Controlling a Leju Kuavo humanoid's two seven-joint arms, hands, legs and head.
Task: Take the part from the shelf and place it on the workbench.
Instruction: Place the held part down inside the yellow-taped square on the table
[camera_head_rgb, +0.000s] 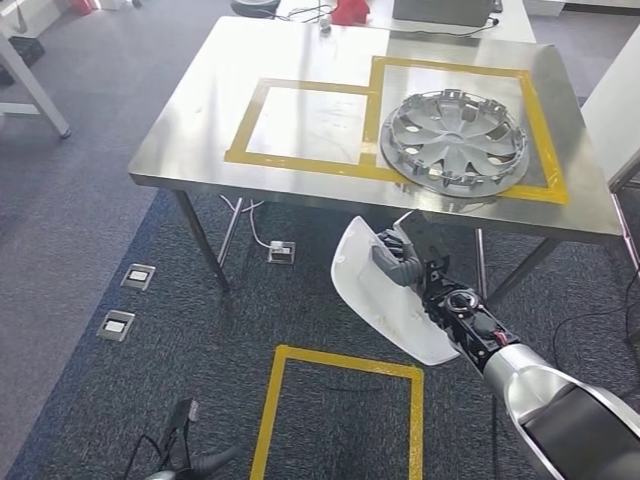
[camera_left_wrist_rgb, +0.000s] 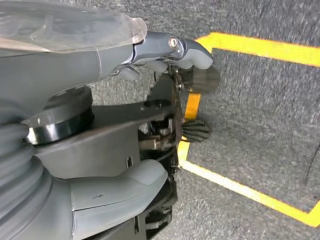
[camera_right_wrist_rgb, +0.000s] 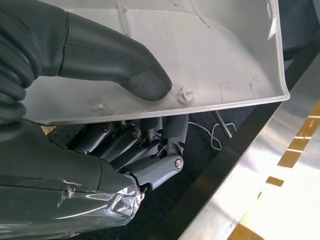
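Standing on grey carpet (camera_head_rgb: 90, 200), steel workbench (camera_head_rgb: 211, 110) carries yellow tape outlines (camera_head_rgb: 302, 160).

Silver hubcap (camera_head_rgb: 453, 140) lies flat, upper right of frame, inside yellow tape rectangle (camera_head_rgb: 543, 130). A second tape rectangle (camera_head_rgb: 244, 128) sits just left of it, sharing a border. Red object (camera_head_rgb: 350, 11) at top centre edge, w/ a small white item beside it. Two floor outlet boxes (camera_head_rgb: 127, 300) at left, a third (camera_head_rgb: 281, 252) nr centre w/ white cable (camera_head_rgb: 253, 222) running to it. Yellow floor square (camera_head_rgb: 341, 410) bottom centre on dark carpet (camera_head_rgb: 90, 400).
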